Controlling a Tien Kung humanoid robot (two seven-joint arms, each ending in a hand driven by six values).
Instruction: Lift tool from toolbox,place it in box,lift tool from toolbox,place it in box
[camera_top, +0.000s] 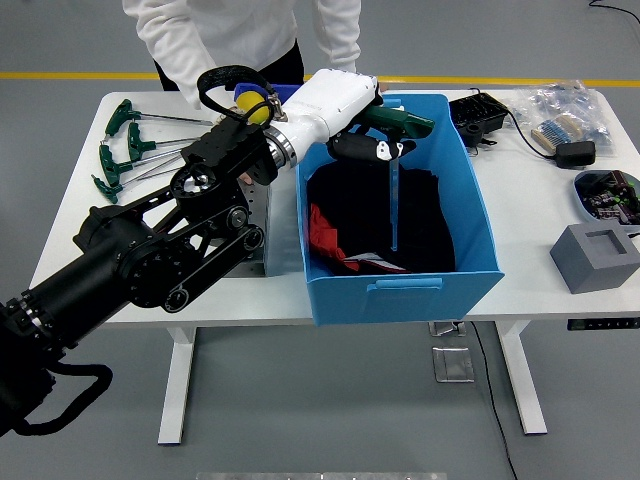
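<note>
My left hand is shut on a T-handle wrench; its green handle sticks out to the right and its steel shaft hangs straight down inside the blue box. Black and red cloth lies in the box's bottom. My black left arm crosses the table and hides most of the grey tool rack. Several more green-handled wrenches lie at the table's far left. A person in white sleeves stands behind the table; their hands are hidden by my arm.
A yellow object and a small blue tray sit behind my arm. Right of the box are a black device, a plastic bag, a black adapter, a dish of parts and a grey block.
</note>
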